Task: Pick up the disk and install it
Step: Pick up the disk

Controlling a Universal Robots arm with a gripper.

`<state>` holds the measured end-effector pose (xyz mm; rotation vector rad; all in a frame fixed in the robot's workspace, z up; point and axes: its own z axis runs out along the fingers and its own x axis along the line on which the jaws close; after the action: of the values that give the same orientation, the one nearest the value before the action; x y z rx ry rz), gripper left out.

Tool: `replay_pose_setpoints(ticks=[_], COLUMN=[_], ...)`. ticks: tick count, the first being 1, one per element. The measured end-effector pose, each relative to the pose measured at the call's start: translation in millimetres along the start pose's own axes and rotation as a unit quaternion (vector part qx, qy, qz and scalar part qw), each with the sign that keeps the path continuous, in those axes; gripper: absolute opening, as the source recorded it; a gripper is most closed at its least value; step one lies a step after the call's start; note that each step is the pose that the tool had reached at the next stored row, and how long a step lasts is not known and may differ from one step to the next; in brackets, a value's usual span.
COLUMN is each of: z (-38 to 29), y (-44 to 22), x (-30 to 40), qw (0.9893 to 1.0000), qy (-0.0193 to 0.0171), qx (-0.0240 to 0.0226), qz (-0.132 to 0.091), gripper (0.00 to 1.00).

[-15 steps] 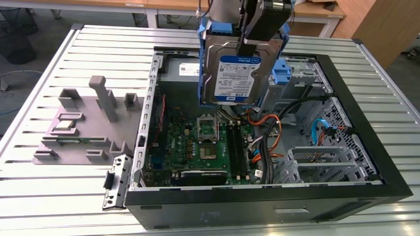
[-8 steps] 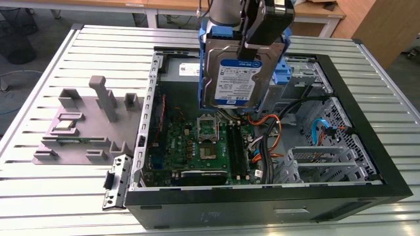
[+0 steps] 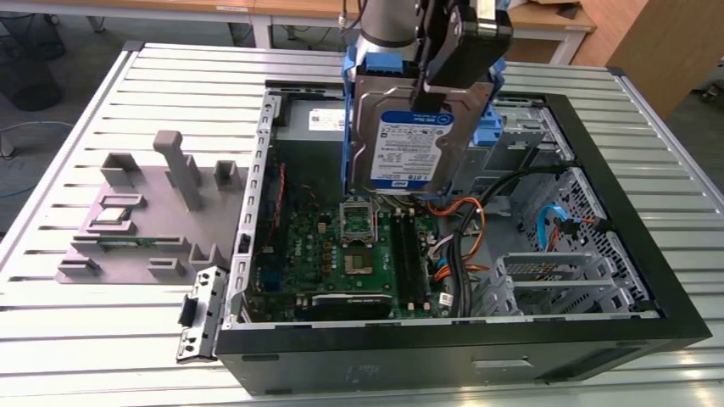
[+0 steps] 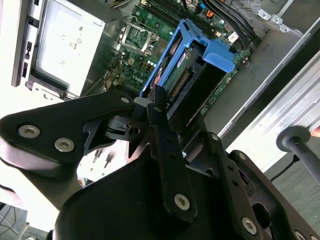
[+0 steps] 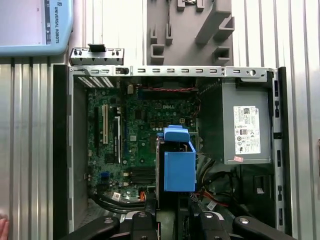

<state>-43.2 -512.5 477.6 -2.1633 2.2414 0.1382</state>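
Grey plastic made up the holder block [image 3: 147, 212] at the exterior view's left, sitting on the ribbed metal table [image 3: 125, 348]. Just beside it, toward the right, stood the open black computer case [image 3: 453, 356], with its inside showing. A green board [image 3: 339, 254] lay flat on the case floor. At the far end of the case sat the grey power box [image 3: 311, 119] with a white sticker.

Above the board hung the disk [image 3: 405, 144]. It was up in the air, standing on its end, with its blue-and-white label facing the camera and blue rails along its sides. It was clear of the board below. The black gripper [image 3: 436, 89] reached down from above and was pinched tight on the disk's top part, with one finger just reaching the label's top edge.

In the second wrist view the fingers [image 4: 159, 117] squeezed the disk [image 4: 192, 82] between them, and a blue rail ran round its far end. In the first wrist view the disk [image 5: 179, 170] showed edge-on over the board, between the card slots and the power box [image 5: 247, 130].

Further right in the exterior view, orange and black wires [image 3: 470, 212] curled inside the case, then came a blue wire [image 3: 554, 222], and a silver metal cage [image 3: 565, 271] sat by the case's right wall.
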Motion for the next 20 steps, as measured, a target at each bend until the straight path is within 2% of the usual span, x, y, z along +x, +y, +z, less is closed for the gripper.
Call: replay_pose_setpoints(ticks=[20], z=[-0.3], y=[-0.7], x=[18.0], qw=[1.0], qy=[0.0], qx=[0.0], qz=[0.0], gripper=[0.35])
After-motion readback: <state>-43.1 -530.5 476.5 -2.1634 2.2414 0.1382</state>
